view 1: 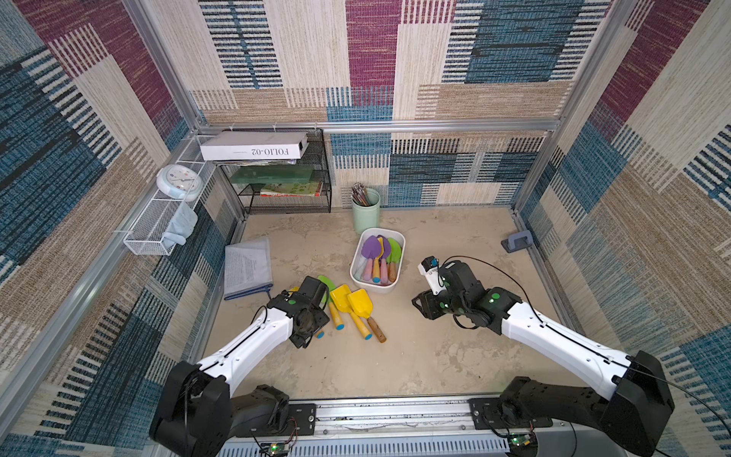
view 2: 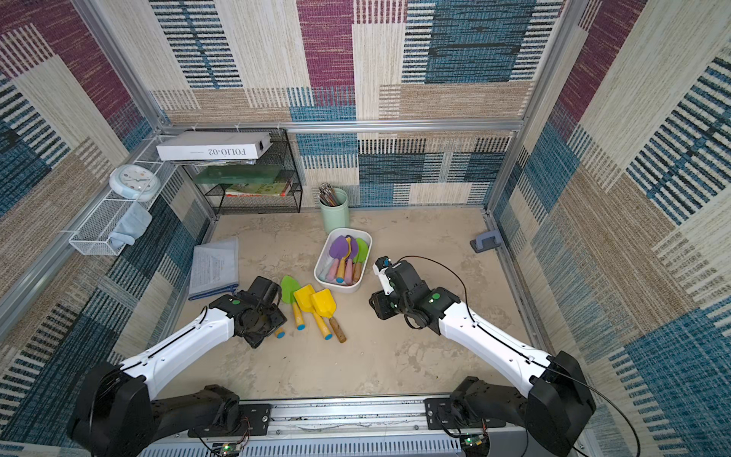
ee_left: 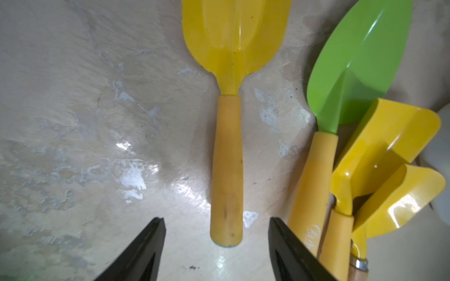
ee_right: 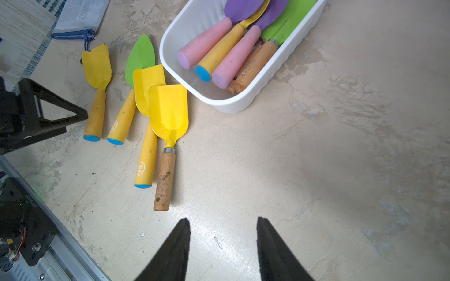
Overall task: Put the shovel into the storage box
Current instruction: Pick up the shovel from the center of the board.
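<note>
The white storage box stands mid-table with several shovels in it, purple, yellow and green. To its left several shovels lie loose on the table. In the left wrist view one yellow shovel lies straight ahead of my left gripper, which is open with a fingertip on each side of the handle's end and touches nothing. Beside it lie a green shovel and two square yellow shovels. My right gripper hangs open over bare table, right of the box.
A mint-green cup of pencils stands just behind the box. A paper pouch lies at the left. A black mesh shelf fills the back left corner. A grey hole punch sits at the right wall, a wire basket on the left wall.
</note>
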Motion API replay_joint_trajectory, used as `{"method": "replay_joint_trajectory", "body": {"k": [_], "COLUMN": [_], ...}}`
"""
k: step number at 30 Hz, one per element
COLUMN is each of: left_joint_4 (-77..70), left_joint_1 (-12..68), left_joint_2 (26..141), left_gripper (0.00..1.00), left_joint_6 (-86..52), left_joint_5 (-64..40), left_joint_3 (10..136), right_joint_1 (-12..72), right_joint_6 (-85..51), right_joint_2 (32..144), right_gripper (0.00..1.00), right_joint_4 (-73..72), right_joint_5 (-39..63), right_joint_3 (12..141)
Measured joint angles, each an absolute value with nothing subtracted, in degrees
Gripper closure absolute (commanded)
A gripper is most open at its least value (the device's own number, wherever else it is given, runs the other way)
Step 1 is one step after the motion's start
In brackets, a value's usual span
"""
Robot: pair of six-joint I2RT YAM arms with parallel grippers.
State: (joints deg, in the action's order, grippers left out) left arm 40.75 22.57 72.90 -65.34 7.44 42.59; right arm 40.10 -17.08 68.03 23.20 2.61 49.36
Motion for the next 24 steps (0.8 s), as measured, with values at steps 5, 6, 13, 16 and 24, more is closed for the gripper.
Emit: {"method": "replay_joint_trajectory", "body": {"k": [5,6,13,16,24], "left_joint_4": [38.57,38.22,35.86,35.14,34.74], "left_joint_1": [22.5,22.44,22.33,22.33,22.31], "left_joint_2": [77.14,77.84,82.78,83.68,83.68], "left_gripper": [0.3,0.3,0.42,0.53,0.85], "left_joint_6": [-65.56,-65.56,-65.54,-65.56,-65.98], "left_joint_5": [7.49,7.49,7.05,7.03,7.09], "left_joint_3": [43.99,44.16,44.31,44.03,43.72], "right_joint_1": [40.05,40.05,39.97,39.92,39.75], "right_joint_6": [-17.32,-17.39,-17.89,-18.0,-18.44], "right_joint_2": [67.24,67.16,66.85,66.54,66.5], "right_gripper": [0.52,0.51,0.52,0.52,0.52], "right_joint_4": [23.16,23.18,22.98,22.83,22.81], "right_joint_5": [2.63,2.61,2.61,2.61,2.61], "right_joint_3": [47.88,47.59,46.63,46.54,46.11]}}
